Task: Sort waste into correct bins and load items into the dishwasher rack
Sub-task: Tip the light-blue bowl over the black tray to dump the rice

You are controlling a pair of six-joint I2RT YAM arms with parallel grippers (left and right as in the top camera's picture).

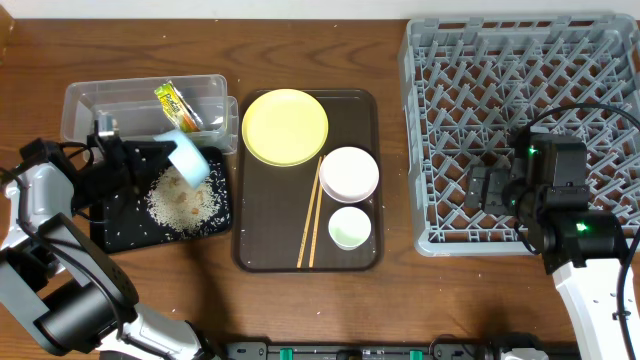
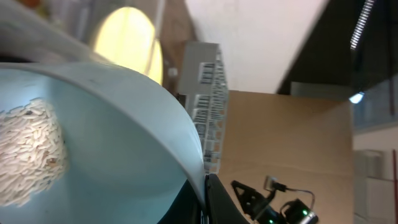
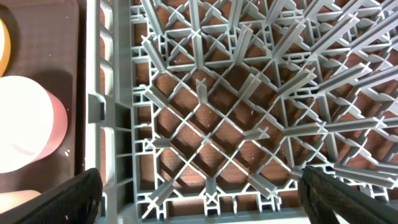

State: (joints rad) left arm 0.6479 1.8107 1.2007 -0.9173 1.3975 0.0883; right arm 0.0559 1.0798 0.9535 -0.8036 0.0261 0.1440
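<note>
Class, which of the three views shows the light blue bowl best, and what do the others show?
Overhead: it shows the light blue bowl in outline, tipped over the black tray. The left wrist view shows only its inside, close up, with rice in it. The right wrist view misses it.

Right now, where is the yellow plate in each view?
Overhead: plate on the brown tray, top end, centre.
Left wrist: blurred, upper left, beyond the blue bowl.
Right wrist: a sliver at the left edge.
Shared landmark: the grey rack, in all three.
</note>
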